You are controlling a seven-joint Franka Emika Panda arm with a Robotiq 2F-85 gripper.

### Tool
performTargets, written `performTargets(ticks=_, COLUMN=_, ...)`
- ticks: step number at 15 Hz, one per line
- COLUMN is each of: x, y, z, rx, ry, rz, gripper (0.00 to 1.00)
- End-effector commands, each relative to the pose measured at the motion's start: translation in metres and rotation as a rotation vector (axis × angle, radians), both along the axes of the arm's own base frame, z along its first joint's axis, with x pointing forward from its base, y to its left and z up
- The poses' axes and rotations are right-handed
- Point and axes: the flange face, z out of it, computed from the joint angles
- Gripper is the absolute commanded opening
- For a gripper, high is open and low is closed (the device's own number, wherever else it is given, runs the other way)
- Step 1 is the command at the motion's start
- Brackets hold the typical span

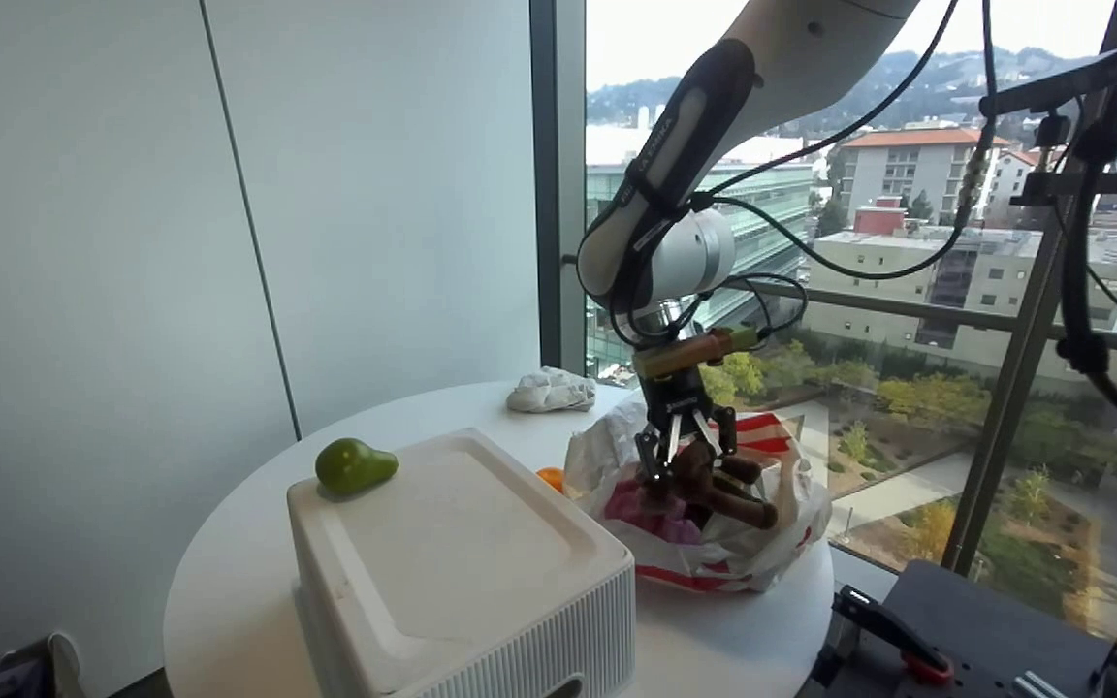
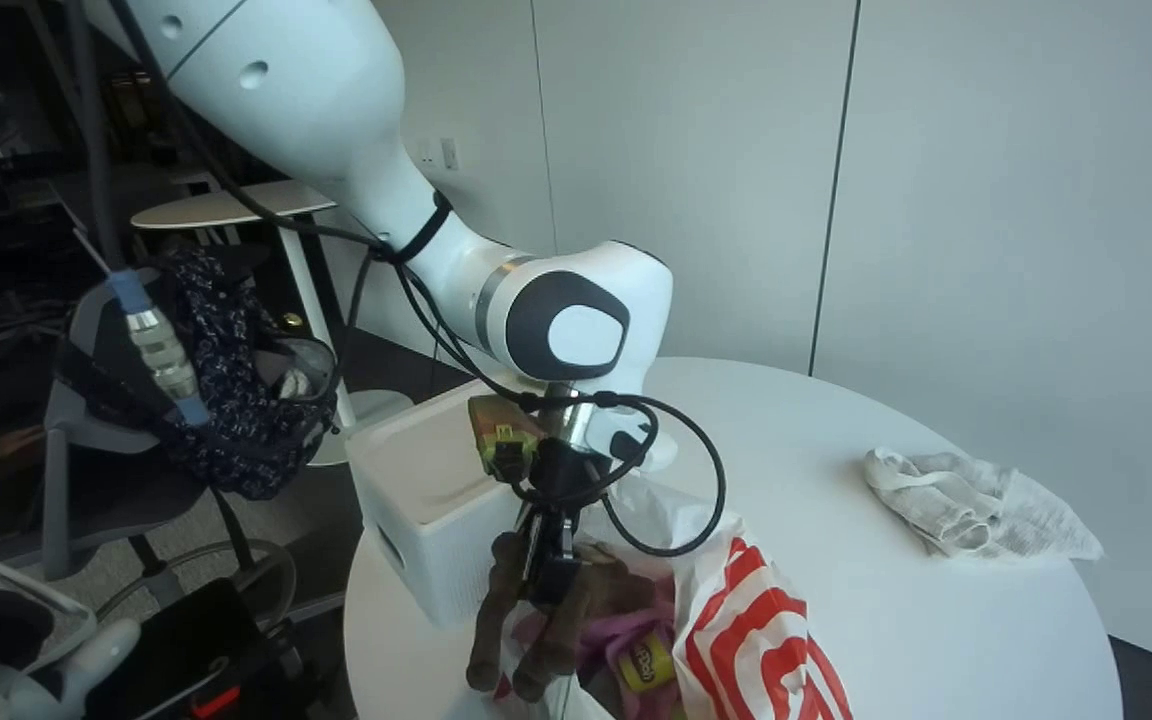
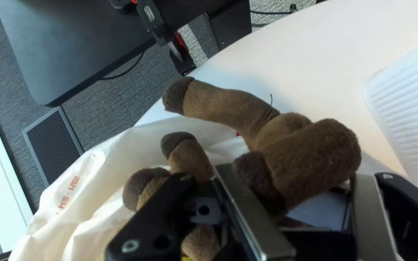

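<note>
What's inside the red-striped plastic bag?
In the plastic bag, something purple and a yellow labelled item show. The gripper and a brown plush toy hide part of the opening; whatever lies beneath them, or behind the bag's folds, cannot be seen.

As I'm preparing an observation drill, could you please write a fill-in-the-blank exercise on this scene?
The plush toy in the gripper is coloured ____.
The green pear-shaped item sits on ____ of the white box.
The plastic bag is striped white and ____.
Missing words: brown; top; red.
</note>
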Motion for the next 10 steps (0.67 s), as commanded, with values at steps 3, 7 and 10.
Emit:
performTargets(ticks=3, x=0.037, y=-0.004, z=0.003, rx=-0.089, ry=-0.149, rz=0.041, gripper=0.03)
performTargets(ticks=7, x=0.039, y=0.011, z=0.031, rx=-0.061, ry=-0.183, rz=0.038, gripper=0.03)
performTargets(ticks=10, x=0.045, y=0.015, z=0.04, rx=-0.109, ry=-0.238, rz=0.067, gripper=0.04)
